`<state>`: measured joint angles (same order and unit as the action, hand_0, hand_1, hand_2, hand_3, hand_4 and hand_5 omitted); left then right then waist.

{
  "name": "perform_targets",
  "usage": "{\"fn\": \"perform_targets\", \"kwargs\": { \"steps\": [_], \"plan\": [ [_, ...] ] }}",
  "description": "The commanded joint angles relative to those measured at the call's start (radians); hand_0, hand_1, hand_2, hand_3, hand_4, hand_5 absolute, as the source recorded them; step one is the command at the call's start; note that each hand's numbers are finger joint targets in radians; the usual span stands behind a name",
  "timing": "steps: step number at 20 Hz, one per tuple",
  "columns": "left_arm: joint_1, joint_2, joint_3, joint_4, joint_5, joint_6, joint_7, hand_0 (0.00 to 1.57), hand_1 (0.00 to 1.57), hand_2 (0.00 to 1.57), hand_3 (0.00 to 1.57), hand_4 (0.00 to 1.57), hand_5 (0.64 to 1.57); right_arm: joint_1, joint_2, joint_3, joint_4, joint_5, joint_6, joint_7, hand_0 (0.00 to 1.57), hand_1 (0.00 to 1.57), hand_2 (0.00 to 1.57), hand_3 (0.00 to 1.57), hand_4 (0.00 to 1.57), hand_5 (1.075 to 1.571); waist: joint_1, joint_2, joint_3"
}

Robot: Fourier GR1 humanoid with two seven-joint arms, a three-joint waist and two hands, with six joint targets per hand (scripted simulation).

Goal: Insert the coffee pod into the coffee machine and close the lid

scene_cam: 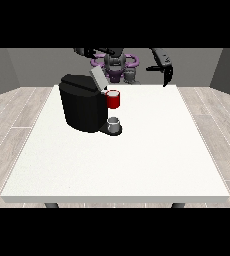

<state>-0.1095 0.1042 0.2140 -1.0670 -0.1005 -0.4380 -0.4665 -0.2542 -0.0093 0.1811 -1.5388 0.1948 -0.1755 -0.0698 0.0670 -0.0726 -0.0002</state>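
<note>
The black coffee machine (82,107) stands on the table's left half, towards the back. Its grey lid (97,78) is tilted up and open. Under the lid, at the machine's head, sits a red cylinder with a pale top (113,99); I cannot tell whether it is the pod or its holder. The hand at the view's right (166,72) hangs above the table's far edge with straight fingers pointing down, holding nothing, well right of the machine. The hand at the view's left (87,51) is raised near the robot's shoulder, behind and above the machine.
A small grey cup (115,122) stands on the machine's drip base. The white table (137,160) stretches wide in front of and to the right of the machine. The robot's torso (115,65) is behind the far edge.
</note>
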Motion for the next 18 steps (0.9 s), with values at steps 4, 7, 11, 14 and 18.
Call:
{"fn": "perform_targets", "kwargs": {
  "steps": [4, 7, 11, 14, 18],
  "plan": [
    [0.021, 0.004, -0.033, -0.108, 0.016, -0.009, 0.002, 0.0, 0.0, 0.0, 0.0, 0.37, 1.571, -0.088, -0.003, -0.106, 0.157, -0.017, -0.014, -0.114, 0.0, 0.0, 0.0, 0.0, 0.35, 1.571, 0.04, 0.095, 0.0004],
    [0.042, -0.003, -0.046, -0.116, 0.016, -0.007, -0.018, 0.0, 0.0, 0.0, 0.0, 0.38, 1.571, -0.188, -0.011, -0.151, 0.214, 0.007, -0.046, -0.075, 0.0, 0.0, 0.0, 0.0, 0.39, 1.571, 0.054, 0.114, 0.0002],
    [-0.011, 0.012, -0.031, -0.134, 0.047, -0.008, 0.025, 0.0, 0.0, 0.0, 0.0, 0.31, 1.571, -0.275, -0.046, -0.217, 0.268, -0.014, -0.042, -0.045, 0.0, 0.0, 0.0, 0.0, 0.37, 1.571, 0.06, 0.138, 0.0002],
    [0.0, 0.013, -0.025, -0.109, 0.05, 0.005, -0.024, 0.0, 0.0, 0.0, 0.0, 0.33, 1.571, -0.283, -0.047, -0.244, 0.323, -0.056, -0.013, -0.109, 0.0, 0.0, 0.0, 0.0, 0.41, 1.571, 0.054, 0.165, 0.0003],
    [-0.011, 0.034, -0.029, -0.135, 0.074, -0.018, 0.052, 0.0, 0.0, 0.0, 0.0, 0.29, 1.571, -0.335, -0.056, -0.256, 0.395, -0.048, -0.019, -0.093, 0.0, 0.0, 0.0, 0.0, 0.44, 1.571, 0.06, 0.15, 0.0003]
  ]
}}
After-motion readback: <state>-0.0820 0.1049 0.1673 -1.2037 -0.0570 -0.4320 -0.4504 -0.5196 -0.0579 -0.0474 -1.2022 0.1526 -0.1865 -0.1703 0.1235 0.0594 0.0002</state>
